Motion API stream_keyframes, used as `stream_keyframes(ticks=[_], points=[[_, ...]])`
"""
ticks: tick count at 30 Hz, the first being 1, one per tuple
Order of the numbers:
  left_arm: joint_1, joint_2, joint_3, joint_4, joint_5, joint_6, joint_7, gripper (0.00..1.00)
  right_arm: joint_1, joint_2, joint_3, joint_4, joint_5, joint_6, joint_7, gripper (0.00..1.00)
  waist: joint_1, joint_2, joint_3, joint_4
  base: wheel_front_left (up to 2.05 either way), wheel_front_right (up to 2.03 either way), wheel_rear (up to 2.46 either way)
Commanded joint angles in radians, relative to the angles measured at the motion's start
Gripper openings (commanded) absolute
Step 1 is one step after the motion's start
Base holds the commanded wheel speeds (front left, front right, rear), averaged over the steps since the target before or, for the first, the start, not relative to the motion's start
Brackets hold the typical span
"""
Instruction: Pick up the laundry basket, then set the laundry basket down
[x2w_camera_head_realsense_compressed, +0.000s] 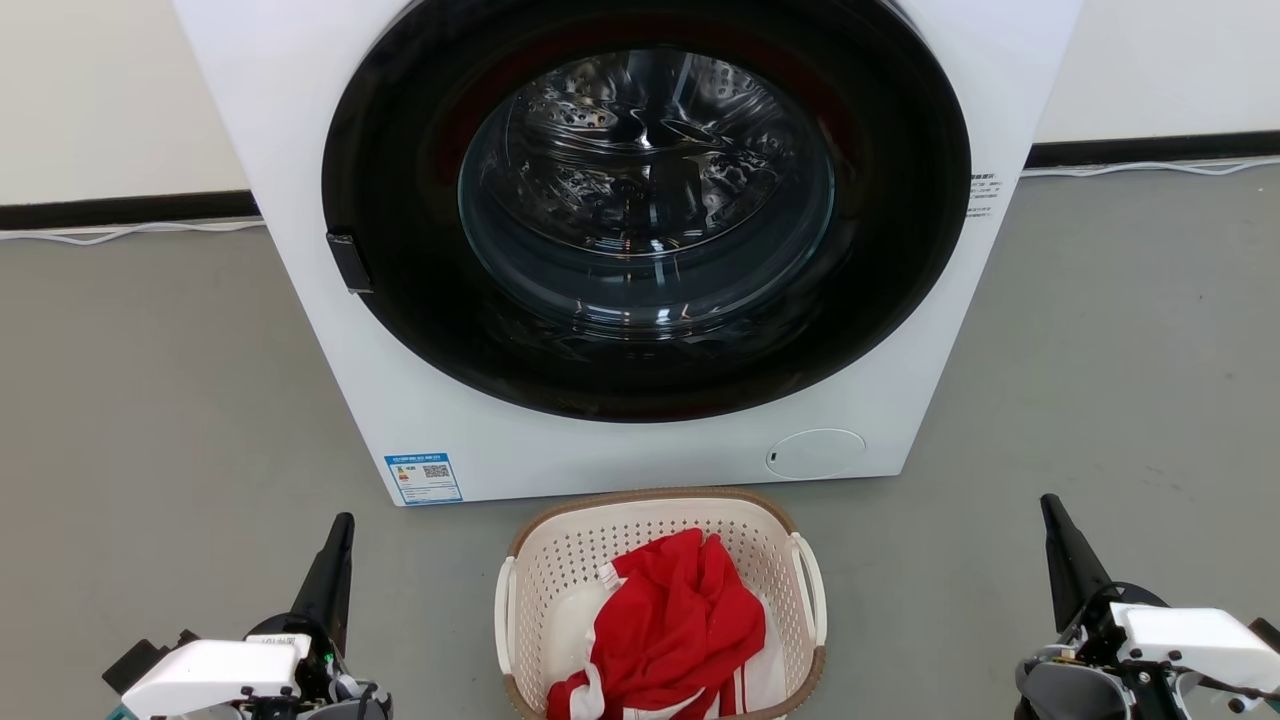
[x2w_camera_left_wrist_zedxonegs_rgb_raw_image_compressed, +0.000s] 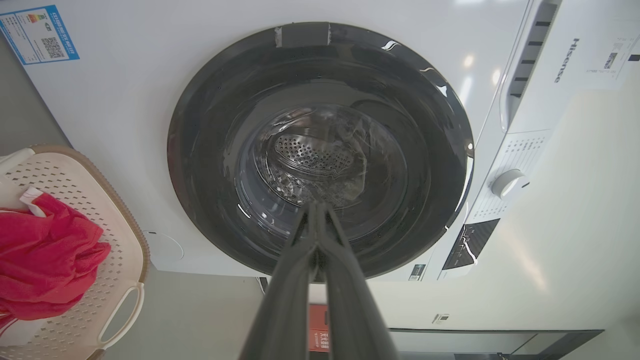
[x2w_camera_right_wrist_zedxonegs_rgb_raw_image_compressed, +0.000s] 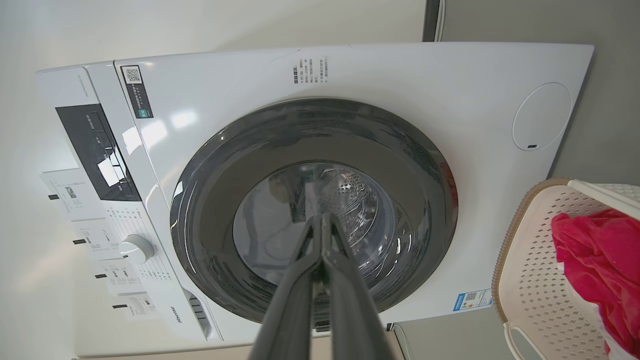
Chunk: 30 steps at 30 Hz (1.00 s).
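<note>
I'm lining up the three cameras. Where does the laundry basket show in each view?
Head view: basket at bottom centre, in front of the washer.
Left wrist view: basket at the left edge, lower half.
Right wrist view: basket at the right edge, lower half.
Shared landmark: the washer's blue label.

The left claw (x2w_camera_head_realsense_compressed: 340, 535) and right claw (x2w_camera_head_realsense_compressed: 1056, 522) each have two long, matte, dark-grey fingers (x2w_camera_left_wrist_zedxonegs_rgb_raw_image_compressed: 290, 290) tapering to a narrow point. Behind each sits a boxy white housing (x2w_camera_head_realsense_compressed: 215, 668) with rounded edges, over dark metal parts. Thin black cables (x2w_camera_head_realsense_compressed: 1125, 588) loop by the right housing, and a teal bit (x2w_camera_head_realsense_compressed: 118, 712) shows under the left.
</note>
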Motion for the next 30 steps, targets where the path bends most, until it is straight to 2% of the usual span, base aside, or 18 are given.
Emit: stream_keyframes(ticks=[1, 30], points=[[-0.053, 0.007, 0.031, -0.022, 0.005, -0.007, 0.004, 0.0, -0.04, -0.007, 0.021, -0.029, 0.0, 0.007, 0.012, 0.0, 0.0, 0.0, 0.0, 0.0, 0.0, 0.0, 0.0], [-0.053, 0.001, 0.04, -0.021, 0.012, -0.007, 0.01, 0.0, -0.041, -0.003, 0.016, -0.029, -0.005, 0.007, 0.016, 0.0, 0.0, 0.0, 0.0, 0.0, 0.0, 0.0, 0.0]])
